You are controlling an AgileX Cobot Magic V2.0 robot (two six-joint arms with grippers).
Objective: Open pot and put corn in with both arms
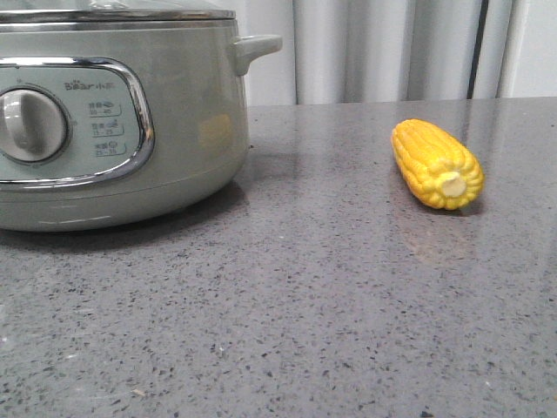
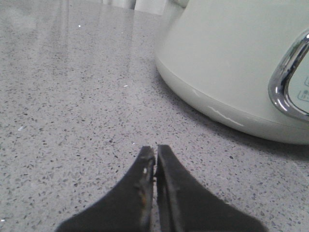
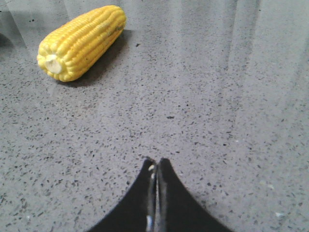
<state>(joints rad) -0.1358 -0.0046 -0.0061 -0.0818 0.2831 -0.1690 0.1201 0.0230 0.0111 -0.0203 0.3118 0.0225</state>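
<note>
While the pot stands at the left of the grey speckled countertop in the front view, its lid rests closed on the metal rim, only the lid's lower edge showing at the frame's top. A chrome-framed control panel faces the camera, carrying a round knob and the "Bear" logo; a small side handle projects from the pot's right shoulder. Well apart from the pot, to the right, the corn lies on its side on the countertop, its pale core end turned toward the camera and its length running back and slightly leftward. A faint yellow reflection of the cob appears on the pot's wall. Pale vertical curtains form the background. Neither arm appears in the front view. Left wrist view: the left gripper is clenched, fingertips pressed together with nothing between them, just above the countertop and near the pot's lower wall, not touching it. Right wrist view: the right gripper is likewise clenched and empty, low over the countertop, with the corn lying apart from it, core end toward the camera.
</note>
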